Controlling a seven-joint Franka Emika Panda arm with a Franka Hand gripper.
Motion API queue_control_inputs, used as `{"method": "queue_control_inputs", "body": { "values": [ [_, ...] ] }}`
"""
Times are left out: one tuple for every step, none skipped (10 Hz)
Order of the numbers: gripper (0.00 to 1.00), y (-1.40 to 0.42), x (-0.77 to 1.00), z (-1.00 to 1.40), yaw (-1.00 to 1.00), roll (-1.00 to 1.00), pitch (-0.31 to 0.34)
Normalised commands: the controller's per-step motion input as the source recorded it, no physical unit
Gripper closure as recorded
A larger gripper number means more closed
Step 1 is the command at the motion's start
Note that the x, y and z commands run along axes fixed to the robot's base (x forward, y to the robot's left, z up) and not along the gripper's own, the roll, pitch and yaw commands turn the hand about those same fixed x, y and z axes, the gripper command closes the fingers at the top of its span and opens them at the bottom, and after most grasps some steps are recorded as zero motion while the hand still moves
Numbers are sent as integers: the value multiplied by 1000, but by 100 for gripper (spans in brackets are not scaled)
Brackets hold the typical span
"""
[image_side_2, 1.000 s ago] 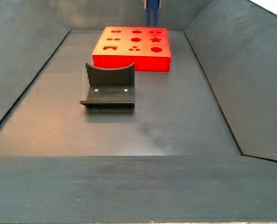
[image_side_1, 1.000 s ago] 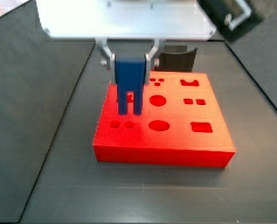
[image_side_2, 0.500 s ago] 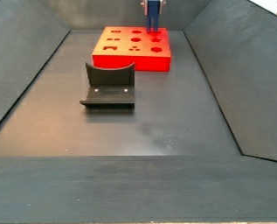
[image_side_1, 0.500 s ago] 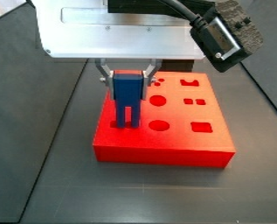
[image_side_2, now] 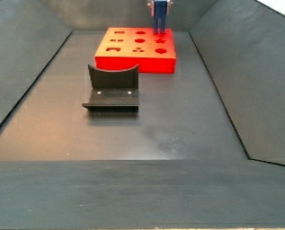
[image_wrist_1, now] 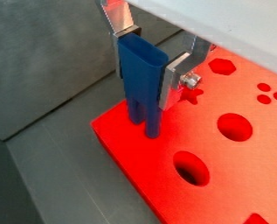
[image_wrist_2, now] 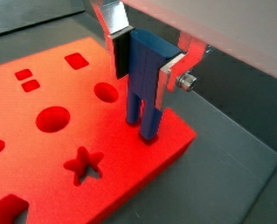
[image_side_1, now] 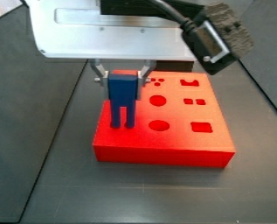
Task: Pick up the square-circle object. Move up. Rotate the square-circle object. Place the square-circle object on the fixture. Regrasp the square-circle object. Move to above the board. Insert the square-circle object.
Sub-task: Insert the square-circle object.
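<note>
No readable writing anywhere: the big flat red board (image_side_1: 164, 127) shows only shaped cut-outs, no letters or numbers. The small blue plastic peg (image_wrist_1: 141, 83) is blank, the gripper (image_wrist_1: 154, 61) clamping it over the board carries no brand mark, and the dark L-shaped fixture (image_side_2: 112, 87) at centre left is unmarked too.

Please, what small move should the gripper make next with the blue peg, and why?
Probably ease straight down. The gripper is shut on the square-circle object, held upright, its two legs at the board near one corner; whether they are already in holes is unclear.
</note>
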Motion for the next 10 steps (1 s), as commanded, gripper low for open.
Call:
{"method": "queue_control_inputs", "body": {
  "values": [
    [100, 0, -214, -17, 0, 90, -21],
    [100, 0, 0, -166, 0, 53, 0],
    [100, 0, 31, -271, 0, 19, 0],
    [100, 0, 103, -331, 0, 0, 0],
    [100, 0, 189, -329, 0, 9, 0],
    [100, 0, 220, -311, 0, 27, 14],
    [100, 0, 274, -286, 0, 61, 39],
    [100, 0, 331, -326, 0, 51, 50],
    [100, 0, 260, -349, 0, 37, 20],
    [100, 0, 206, -360, 0, 7, 0]
  ]
}}
